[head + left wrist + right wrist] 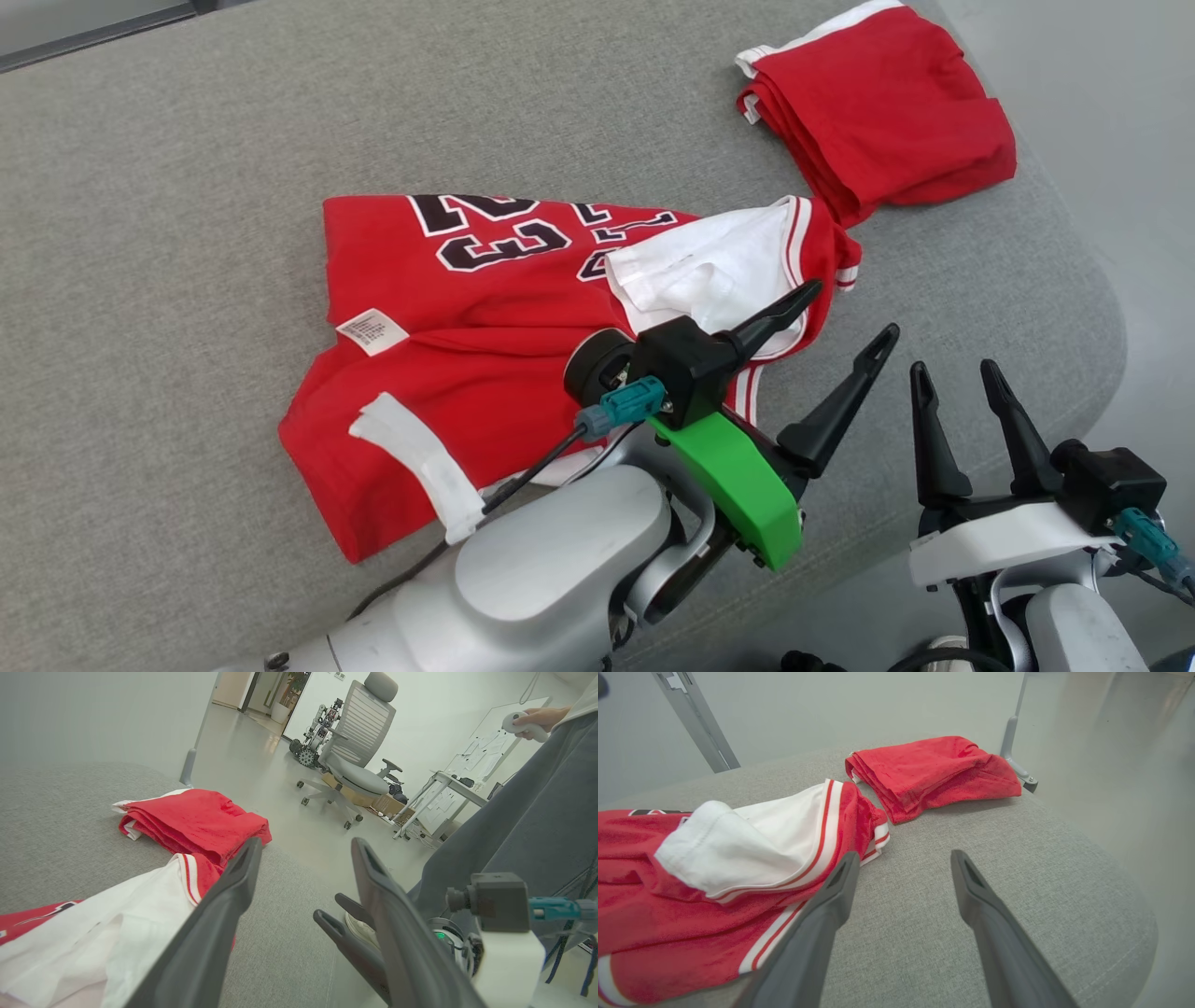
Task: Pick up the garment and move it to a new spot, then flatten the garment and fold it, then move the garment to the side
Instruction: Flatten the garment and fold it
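Note:
The garment (485,317) is a red jersey with black-and-white lettering, lying crumpled on the grey cushion (187,187). Its right end is turned over, showing the white inside (140,900) and a striped hem (822,826). My left gripper (850,313) hovers open just past that turned-over end, nothing between its fingers; in its own wrist view the left gripper (307,842) points beyond the cloth. My right gripper (954,369) stands open and empty at the cushion's near right corner, to the right of the jersey, and the right gripper (904,855) looks over bare cushion.
A second red garment (887,103), folded, lies at the cushion's far right corner. The cushion's rounded edge (1134,914) drops to the floor on the right. Beyond it stand a person in grey (537,826) holding a white controller (523,723) and an office chair (359,742).

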Robot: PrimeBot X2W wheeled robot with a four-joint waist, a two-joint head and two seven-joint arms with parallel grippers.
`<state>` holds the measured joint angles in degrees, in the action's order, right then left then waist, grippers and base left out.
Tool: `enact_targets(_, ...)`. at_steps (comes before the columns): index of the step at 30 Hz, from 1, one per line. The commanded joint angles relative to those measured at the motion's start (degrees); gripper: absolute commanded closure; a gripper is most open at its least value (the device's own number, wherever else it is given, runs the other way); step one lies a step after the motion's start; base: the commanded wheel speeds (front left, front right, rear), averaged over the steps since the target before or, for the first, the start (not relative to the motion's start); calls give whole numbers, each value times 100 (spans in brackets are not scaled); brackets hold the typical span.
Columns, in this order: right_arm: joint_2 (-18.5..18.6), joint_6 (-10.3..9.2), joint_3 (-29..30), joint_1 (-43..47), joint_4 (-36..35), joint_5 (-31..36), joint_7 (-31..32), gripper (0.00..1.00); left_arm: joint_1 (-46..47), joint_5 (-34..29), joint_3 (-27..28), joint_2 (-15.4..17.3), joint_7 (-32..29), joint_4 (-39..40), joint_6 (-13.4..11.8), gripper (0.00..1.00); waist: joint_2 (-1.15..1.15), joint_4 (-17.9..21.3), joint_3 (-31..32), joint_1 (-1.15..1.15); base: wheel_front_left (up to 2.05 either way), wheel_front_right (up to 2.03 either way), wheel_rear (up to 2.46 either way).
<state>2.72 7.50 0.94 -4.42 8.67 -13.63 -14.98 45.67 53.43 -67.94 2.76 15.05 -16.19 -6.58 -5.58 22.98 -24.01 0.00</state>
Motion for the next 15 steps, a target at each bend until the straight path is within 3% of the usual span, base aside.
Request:
enact_targets(1,16,-2,29,-24,-38,52,-8,0,-16,-14,18,25,16,-15,-19,0,-1,-189,110,0,0,0,0)
enact_targets(7,18,-2,183,162,-89,210,-8,0,-239,-342,376,135,11,-453,-282,0,-1,-492,323,0,0,0,0)
enact_targets(15,15,-2,306,449,-138,345,-8,0,-878,-351,1278,1167,9,-625,-925,0,-1,-859,582,0,0,0,0)
